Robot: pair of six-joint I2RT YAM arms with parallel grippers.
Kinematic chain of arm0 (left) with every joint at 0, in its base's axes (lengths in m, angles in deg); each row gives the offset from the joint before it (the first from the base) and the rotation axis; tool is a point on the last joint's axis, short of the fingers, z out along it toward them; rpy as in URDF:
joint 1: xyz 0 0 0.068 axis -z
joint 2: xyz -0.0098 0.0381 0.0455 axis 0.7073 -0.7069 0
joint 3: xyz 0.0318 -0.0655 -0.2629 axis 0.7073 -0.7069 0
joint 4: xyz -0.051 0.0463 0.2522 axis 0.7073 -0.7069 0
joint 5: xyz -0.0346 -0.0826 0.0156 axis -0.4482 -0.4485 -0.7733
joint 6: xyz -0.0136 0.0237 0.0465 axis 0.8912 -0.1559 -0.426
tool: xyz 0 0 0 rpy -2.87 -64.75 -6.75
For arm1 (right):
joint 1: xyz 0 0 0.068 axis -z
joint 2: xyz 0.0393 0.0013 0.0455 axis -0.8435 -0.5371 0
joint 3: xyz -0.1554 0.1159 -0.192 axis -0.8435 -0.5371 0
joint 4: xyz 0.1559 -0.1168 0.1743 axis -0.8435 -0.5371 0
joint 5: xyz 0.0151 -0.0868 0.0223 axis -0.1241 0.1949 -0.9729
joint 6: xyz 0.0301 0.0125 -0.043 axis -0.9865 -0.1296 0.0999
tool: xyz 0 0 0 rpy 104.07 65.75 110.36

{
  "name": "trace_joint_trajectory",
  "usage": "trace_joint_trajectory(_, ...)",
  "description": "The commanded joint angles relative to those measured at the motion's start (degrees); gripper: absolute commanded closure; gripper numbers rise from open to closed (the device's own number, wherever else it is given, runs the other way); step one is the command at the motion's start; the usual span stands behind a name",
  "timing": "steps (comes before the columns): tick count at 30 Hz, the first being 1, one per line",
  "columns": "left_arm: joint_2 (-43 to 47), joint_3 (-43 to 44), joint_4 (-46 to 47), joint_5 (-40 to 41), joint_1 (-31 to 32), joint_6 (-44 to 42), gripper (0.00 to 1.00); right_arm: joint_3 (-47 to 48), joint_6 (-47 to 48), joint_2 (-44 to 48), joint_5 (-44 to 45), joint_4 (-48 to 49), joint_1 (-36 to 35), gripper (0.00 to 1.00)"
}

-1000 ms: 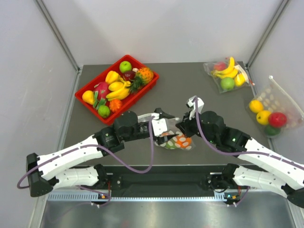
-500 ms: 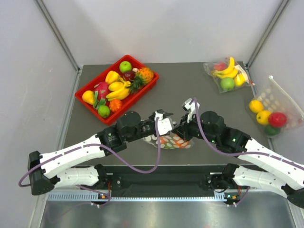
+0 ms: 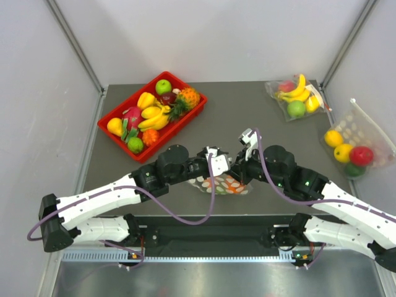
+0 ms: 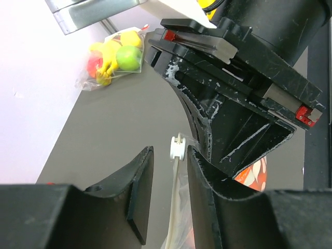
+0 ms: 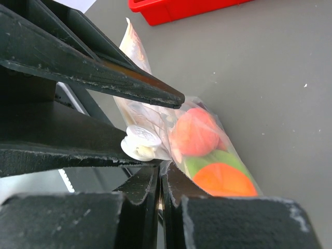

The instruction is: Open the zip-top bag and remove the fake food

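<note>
The zip-top bag [image 3: 224,184], clear with pale dots, hangs over the table's near middle between my two grippers. It holds the fake food: a pinkish peach [image 5: 194,132], a green fruit [image 5: 207,160] and an orange fruit [image 5: 224,180]. My right gripper [image 5: 160,174] is shut on the bag's top edge just below the white zip slider [image 5: 139,142]. My left gripper [image 4: 168,155] is open, with the slider [image 4: 177,148] and the white zip strip [image 4: 175,207] standing between its fingers, close to the right-hand one. In the top view the left gripper [image 3: 218,159] and the right gripper [image 3: 240,167] nearly touch.
A red tray [image 3: 115,113] of several fruits stands at the back left. A clear banana-and-apple bag [image 3: 296,98] lies at the back right and also shows in the left wrist view [image 4: 111,57]. A bigger dotted bag [image 3: 354,147] of yellow and red fruit lies at the right edge.
My left gripper has partly closed and now straddles the zip slider. The bag still hangs from my right gripper.
</note>
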Motion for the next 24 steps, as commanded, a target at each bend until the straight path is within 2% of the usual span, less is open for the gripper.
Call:
trace_joint_trajectory(1, 1.17, 1.13, 2.35, -2.03, 0.13, 0.66, 0.62, -0.29, -0.01, 0.9, -0.95, 2.15, 0.25, 1.0)
trace_joint_trajectory(7, -0.15, 2.54, 1.73, -3.0, 0.13, 0.67, 0.62, -0.64, 0.08, 0.63, -1.3, 2.06, 0.25, 1.0)
trace_joint_trajectory(9, -0.24, 2.62, 1.73, -3.27, 0.13, 0.66, 0.65, -0.9, 0.17, 0.72, -1.3, 2.06, 0.25, 1.0)
trace_joint_trajectory(11, -0.24, 2.54, 1.73, -3.27, 0.13, 0.66, 0.72, -1.17, 0.17, 0.81, -1.3, 2.06, 0.25, 1.0)
trace_joint_trajectory(12, -0.32, 2.54, 1.47, -3.18, 0.13, 0.66, 0.8, -1.25, 0.17, 0.72, -1.3, 2.06, 0.25, 1.0)
trace_joint_trajectory(18, -0.94, 2.89, -0.9, -4.14, 0.13, 1.8, 0.86, -1.34, 0.26, 0.99, -0.34, 1.89, 0.25, 1.0)
trace_joint_trajectory(19, -1.03, 2.89, -1.16, -4.41, 0.13, 2.16, 0.93, -1.34, 0.26, 1.07, 0.01, 1.88, 0.25, 1.0)
trace_joint_trajectory(21, -1.11, 3.33, -3.0, -4.94, 0.13, 2.42, 1.0, -1.43, 0.26, 1.51, 1.94, 1.71, 0.25, 1.0)
trace_joint_trajectory(23, -1.11, 3.77, -4.41, -4.85, 0.21, 3.21, 1.0, -1.26, 0.69, 2.21, 4.13, 0.13, 0.25, 0.91)
trace_joint_trajectory(24, -0.94, 4.03, -6.16, -4.85, 0.13, 3.47, 1.0, -1.17, 1.57, 2.56, 6.06, -0.57, 0.25, 0.76)
